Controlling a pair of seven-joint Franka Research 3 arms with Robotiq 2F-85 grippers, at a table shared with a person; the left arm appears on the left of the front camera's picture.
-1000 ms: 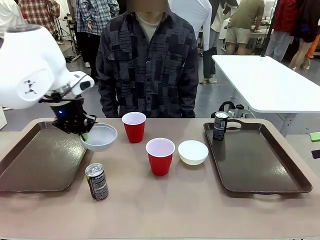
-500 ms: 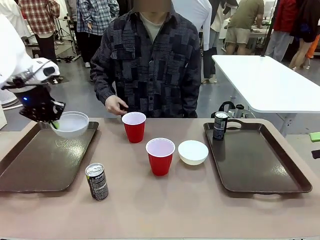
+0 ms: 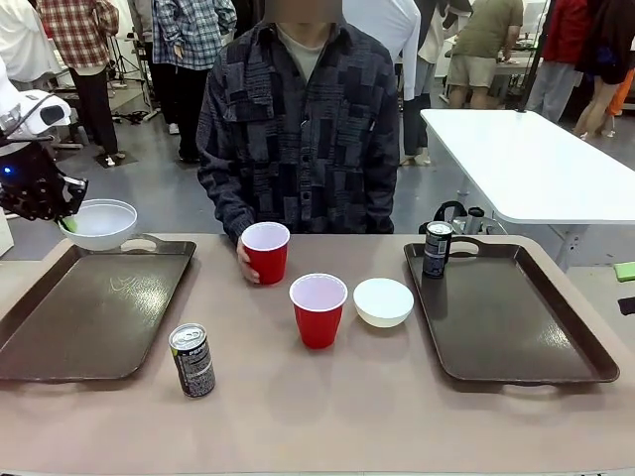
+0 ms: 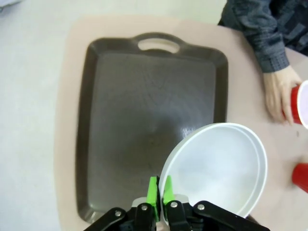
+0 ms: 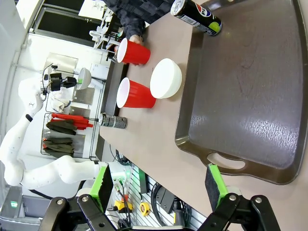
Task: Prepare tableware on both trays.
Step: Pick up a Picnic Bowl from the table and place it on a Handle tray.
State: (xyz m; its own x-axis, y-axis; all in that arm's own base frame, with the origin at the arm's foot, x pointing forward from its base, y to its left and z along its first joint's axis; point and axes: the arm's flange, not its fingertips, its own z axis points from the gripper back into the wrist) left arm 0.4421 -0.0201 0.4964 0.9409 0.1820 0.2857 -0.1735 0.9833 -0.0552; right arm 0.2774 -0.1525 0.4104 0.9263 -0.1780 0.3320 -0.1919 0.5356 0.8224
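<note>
The right pincer (image 5: 157, 185) gaped wide by one end of the right tray (image 5: 250, 86). A can (image 3: 192, 359) stood on the table (image 3: 347, 416) beside the left tray (image 3: 89, 307). Farther off, the left pincer (image 3: 65, 222) gripped a bowl (image 3: 100, 223) by its rim above that tray's far end; a hand (image 3: 243, 262) held a cup (image 3: 266, 251).

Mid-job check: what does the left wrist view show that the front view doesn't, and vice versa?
Left wrist: green pads pinching the rim of the white bowl. Front: the right tray carrying one can, the second bowl and another can on the table. Shared: the robot's left hand holding that white bowl by the left tray, the person's hand on the far red cup.
</note>
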